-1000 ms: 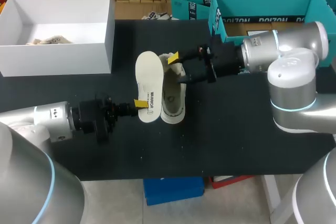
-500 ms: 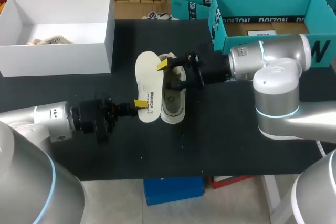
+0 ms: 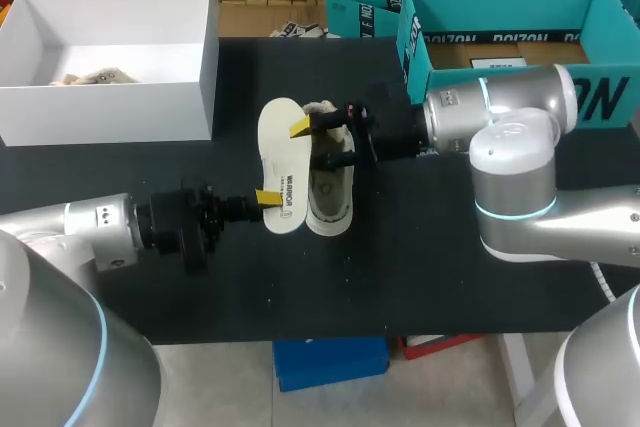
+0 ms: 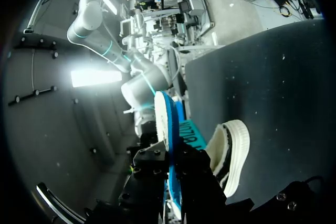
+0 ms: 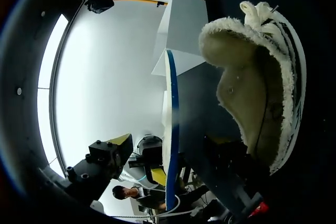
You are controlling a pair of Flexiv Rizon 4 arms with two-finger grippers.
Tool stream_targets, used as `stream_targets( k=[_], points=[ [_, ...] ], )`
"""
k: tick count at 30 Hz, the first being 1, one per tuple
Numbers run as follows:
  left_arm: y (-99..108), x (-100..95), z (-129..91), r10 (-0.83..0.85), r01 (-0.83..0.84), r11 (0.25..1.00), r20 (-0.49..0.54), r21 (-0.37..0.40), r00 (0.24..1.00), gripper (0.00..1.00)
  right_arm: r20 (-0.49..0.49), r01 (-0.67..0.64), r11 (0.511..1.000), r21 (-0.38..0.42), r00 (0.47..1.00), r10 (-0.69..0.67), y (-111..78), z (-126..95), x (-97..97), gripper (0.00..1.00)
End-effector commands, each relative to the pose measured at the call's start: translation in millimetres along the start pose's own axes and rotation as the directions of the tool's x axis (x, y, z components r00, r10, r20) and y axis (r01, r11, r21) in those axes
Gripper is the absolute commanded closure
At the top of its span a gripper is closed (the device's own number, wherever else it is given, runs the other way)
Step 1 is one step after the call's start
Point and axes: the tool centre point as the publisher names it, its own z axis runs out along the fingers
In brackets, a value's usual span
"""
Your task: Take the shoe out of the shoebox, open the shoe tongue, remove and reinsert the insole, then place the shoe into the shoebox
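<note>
The white insole is held flat beside the cream fleece-lined shoe, which lies on the black table. My left gripper is shut on the insole's near end. The left wrist view shows the insole's blue edge pinched in that gripper, with the shoe to one side. My right gripper is open at the insole's far end, one yellow tip over the insole and the other finger over the shoe. Seen from the right wrist, the insole runs between the spread fingers, with the shoe beside it.
The white shoebox stands at the back left with the other cream shoe inside. Teal boxes line the back right, just behind my right arm. Bare black tabletop lies in front of the shoe.
My right gripper has moved left, from beside the shoe to astride the insole's far end. The left arm, insole and shoe have stayed put.
</note>
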Motion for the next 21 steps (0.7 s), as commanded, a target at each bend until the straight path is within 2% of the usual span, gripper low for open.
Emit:
stream_targets(
  k=[1,3,4,21],
  points=[
    [-1.8,-0.4,1.0,0.003,-0.003,1.0,-0.004,-0.006,1.0,1.0,-0.006,-0.014,1.0,0.019,1.0,0.014,2.2,5.6,-2.5,0.61],
    [-1.8,-0.4,1.0,0.003,-0.003,1.0,-0.004,-0.006,1.0,1.0,-0.007,-0.02,0.999,0.029,1.0,0.02,2.1,6.5,-2.7,0.96],
    [-1.8,-0.4,1.0,0.003,-0.003,1.0,-0.004,-0.006,1.0,1.0,-0.007,-0.02,0.999,0.029,1.0,0.02,2.1,6.5,-2.7,1.0],
    [-1.8,-0.4,1.0,0.003,-0.003,1.0,-0.004,-0.006,1.0,1.0,-0.007,-0.02,0.999,0.029,1.0,0.02,2.1,6.5,-2.7,1.0]
  ],
)
